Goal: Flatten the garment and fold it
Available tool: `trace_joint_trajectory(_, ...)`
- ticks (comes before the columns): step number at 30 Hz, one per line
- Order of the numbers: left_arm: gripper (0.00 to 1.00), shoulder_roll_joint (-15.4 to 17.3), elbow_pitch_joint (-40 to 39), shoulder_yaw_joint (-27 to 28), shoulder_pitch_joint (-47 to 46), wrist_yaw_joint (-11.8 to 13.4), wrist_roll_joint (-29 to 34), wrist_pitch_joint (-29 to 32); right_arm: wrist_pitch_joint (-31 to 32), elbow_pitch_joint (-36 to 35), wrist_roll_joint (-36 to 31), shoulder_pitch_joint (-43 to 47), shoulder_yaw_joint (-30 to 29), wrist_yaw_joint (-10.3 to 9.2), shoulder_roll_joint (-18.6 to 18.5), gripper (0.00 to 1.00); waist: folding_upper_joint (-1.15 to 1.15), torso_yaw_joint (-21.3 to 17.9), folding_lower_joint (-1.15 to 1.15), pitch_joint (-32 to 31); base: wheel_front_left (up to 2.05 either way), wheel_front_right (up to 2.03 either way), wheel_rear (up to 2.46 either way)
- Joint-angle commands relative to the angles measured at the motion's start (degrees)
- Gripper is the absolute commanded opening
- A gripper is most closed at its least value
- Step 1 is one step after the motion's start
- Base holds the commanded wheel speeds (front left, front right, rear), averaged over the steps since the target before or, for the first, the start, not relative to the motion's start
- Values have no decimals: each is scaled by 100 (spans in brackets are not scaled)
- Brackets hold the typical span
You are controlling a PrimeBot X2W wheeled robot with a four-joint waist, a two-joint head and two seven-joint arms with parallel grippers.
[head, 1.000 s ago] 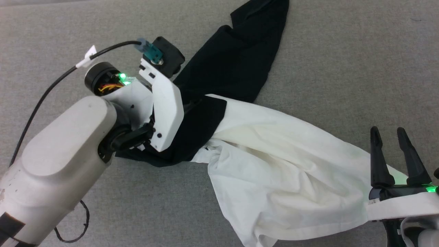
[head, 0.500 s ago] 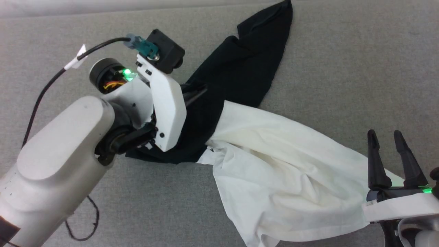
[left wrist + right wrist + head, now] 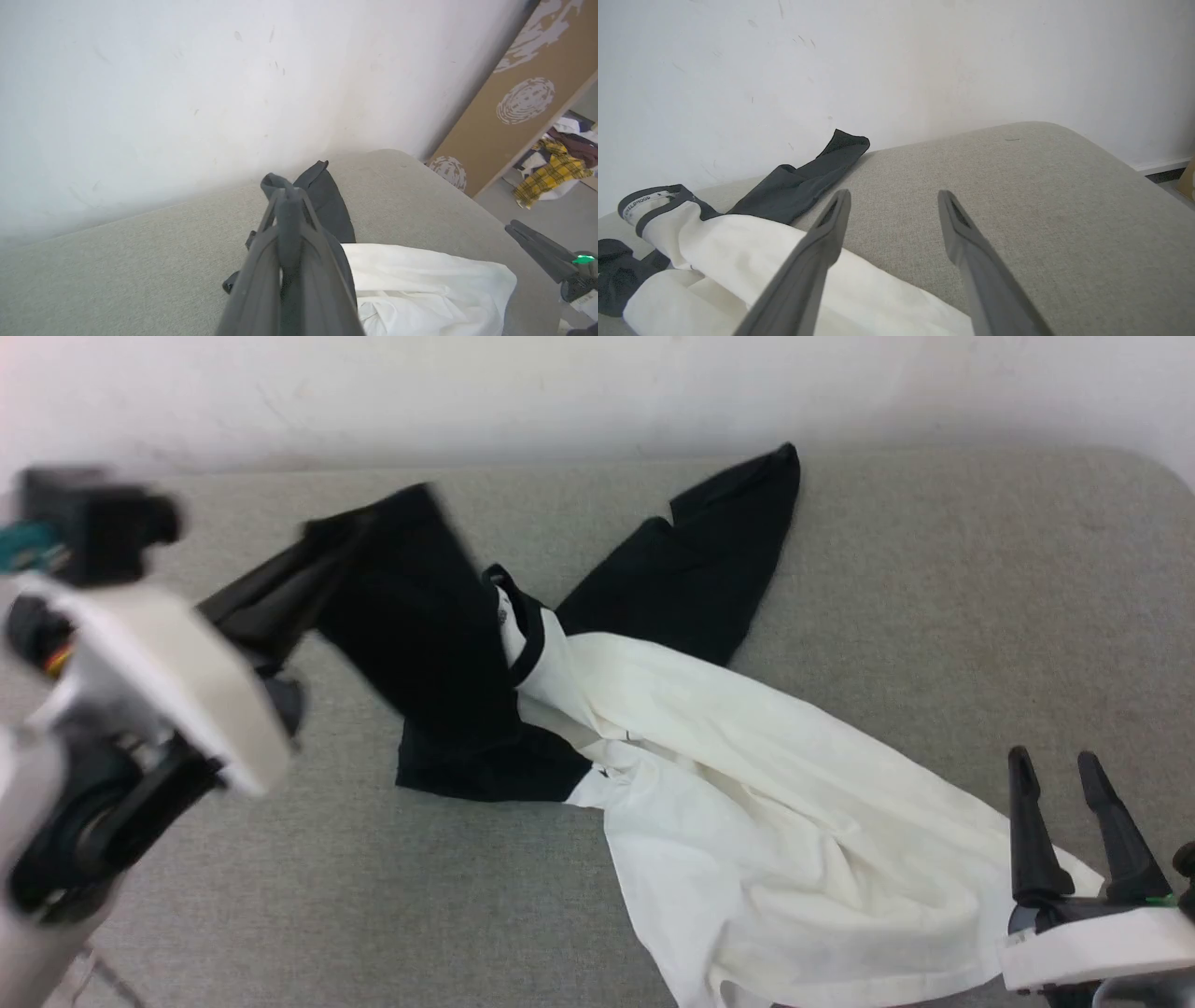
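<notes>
On the grey pad (image 3: 934, 569), the garment (image 3: 766, 784) lies crumpled across the middle, left gripper (image 3: 286, 200) clamped on its black sleeve (image 3: 420, 644) near the pad's far left, right gripper (image 3: 1053, 761) spread wide at the near right, so draw that sleeve outward low and taut, not upward.

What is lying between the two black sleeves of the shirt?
In the head view, the black neckband lies between the sleeve gripped by the left gripper and the flat sleeve; beyond it, bare grey surface.
</notes>
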Motion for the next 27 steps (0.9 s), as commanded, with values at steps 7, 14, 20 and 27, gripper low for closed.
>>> trace_joint_trajectory(7,0,822,-309,1397,2296,808,-575,-1245,34,-56,54,207,-18,-4,11,100,0,222,2,-323,0,0,0)
trace_joint_trajectory(14,0,605,-539,2773,5142,1149,-1108,-2580,112,-142,27,390,-123,-4,11,100,0,313,2,-378,0,0,0)
trace_joint_trajectory(20,9,105,-846,3157,6559,883,-1277,-3033,215,-218,2,497,-173,-4,11,100,0,531,2,-431,0,0,0)
trace_joint_trajectory(27,100,-107,-802,2949,6441,724,-1151,-3115,325,-293,-12,462,-122,-4,11,100,0,744,2,-506,0,0,0)
